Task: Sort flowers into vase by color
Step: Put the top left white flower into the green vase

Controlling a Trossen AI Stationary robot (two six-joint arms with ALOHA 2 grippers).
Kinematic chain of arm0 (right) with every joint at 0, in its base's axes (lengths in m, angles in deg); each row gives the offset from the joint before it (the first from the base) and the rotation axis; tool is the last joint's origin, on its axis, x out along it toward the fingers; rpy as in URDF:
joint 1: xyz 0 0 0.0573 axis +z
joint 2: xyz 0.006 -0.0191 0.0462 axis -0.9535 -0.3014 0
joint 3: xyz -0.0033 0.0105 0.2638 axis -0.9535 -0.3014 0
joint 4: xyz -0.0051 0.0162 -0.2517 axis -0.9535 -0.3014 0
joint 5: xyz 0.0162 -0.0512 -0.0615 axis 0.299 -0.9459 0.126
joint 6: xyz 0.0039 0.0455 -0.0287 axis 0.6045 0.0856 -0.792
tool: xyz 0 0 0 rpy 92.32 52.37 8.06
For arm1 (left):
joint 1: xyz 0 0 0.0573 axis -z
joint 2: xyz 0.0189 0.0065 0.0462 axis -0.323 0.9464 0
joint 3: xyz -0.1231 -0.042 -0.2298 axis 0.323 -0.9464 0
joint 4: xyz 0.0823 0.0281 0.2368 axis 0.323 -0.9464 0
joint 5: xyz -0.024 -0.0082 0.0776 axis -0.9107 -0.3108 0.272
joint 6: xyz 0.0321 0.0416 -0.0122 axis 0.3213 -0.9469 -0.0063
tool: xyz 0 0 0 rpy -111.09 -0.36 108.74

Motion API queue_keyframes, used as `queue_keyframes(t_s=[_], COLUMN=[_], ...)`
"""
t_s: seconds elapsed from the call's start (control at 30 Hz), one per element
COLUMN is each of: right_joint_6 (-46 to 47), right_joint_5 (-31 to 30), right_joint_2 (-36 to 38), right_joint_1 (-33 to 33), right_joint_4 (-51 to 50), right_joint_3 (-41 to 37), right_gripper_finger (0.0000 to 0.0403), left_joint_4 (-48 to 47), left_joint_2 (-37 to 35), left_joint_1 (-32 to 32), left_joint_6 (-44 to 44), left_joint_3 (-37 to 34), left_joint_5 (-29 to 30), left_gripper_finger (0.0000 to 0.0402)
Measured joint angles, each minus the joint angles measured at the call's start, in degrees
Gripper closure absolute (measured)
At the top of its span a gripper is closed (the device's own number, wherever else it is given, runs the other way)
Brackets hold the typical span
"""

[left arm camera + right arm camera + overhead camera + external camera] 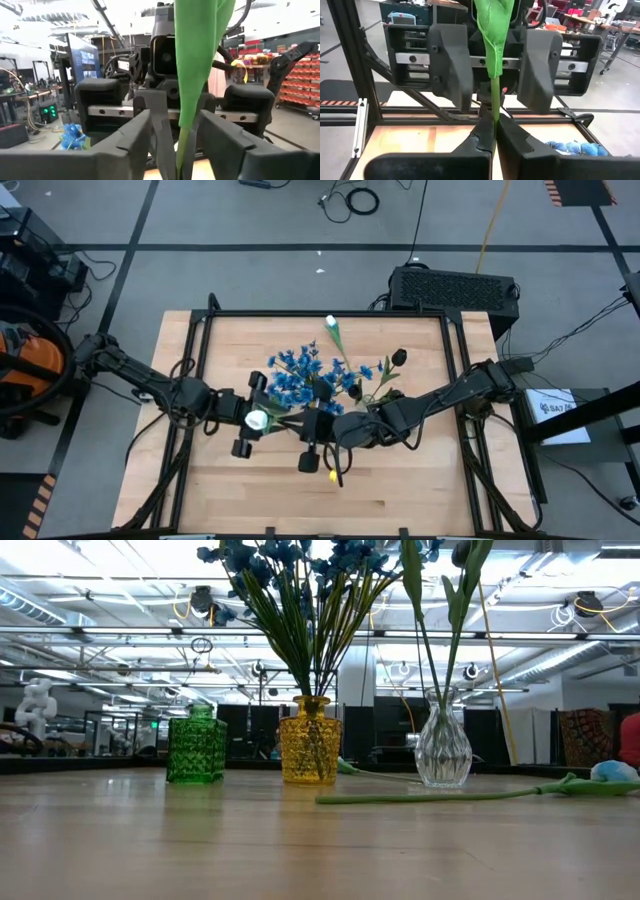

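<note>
A white tulip with its bud (pixel 257 420) on a green leafy stem (pixel 494 100) is held above the table between both arms. My right gripper (pixel 494 131), over the table's middle (pixel 305 426), is shut on that stem. My left gripper (pixel 181 150) faces it from the left (pixel 278 421), open, with a finger on either side of the stem and not touching it. Blue flowers (pixel 300 560) stand in the yellow vase (pixel 310 752). Green stems with a dark bud (pixel 462 552) stand in the clear vase (pixel 443 752). Another pale flower (pixel 610 772) lies flat on the table. My right gripper pinches the tulip's thin stem (pixel 494 112) between its two fingers (pixel 482 137), coming level from the table's right. The fingers lie across the stem. The flower is lifted clear, its leaf and bud leaning over the left gripper.
A green vase (pixel 196 750) stands left of the yellow one in the low view, holding nothing. A white-budded flower (pixel 331 323) lies near the table's far edge. A black frame rail (pixel 330 313) borders the wooden table. Bare wood (pixel 300 500) stretches toward the near edge.
</note>
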Motion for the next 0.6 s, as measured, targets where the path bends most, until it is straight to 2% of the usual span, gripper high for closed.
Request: queue_keyframes(t_s=[0.3, 0.47, 0.6], right_joint_6=[2.19, 3.6, 3.46], right_joint_5=[0.04, 0.03, 0.03], right_joint_2=[-0.02, -0.02, 0.57], right_joint_1=[0.04, 0.07, 1.23], right_joint_4=[-1.66, -3.03, -5.71], right_joint_3=[0.0, 0.0, -0.02], right_gripper_finger=[0.0391, 0.0353, 0.0313], left_joint_4=[-2.93, -5.36, -11.35], left_joint_2=[-0.24, -4.13, -9.74], left_joint_1=[0.17, 0.25, 1.1], left_joint_6=[-0.24, 0.18, 0.5], left_joint_3=[0.0, 0.0, 0.0], left_joint_5=[-0.05, -0.09, -0.84], left_gripper_finger=[0.0336, 0.0387, 0.0389])
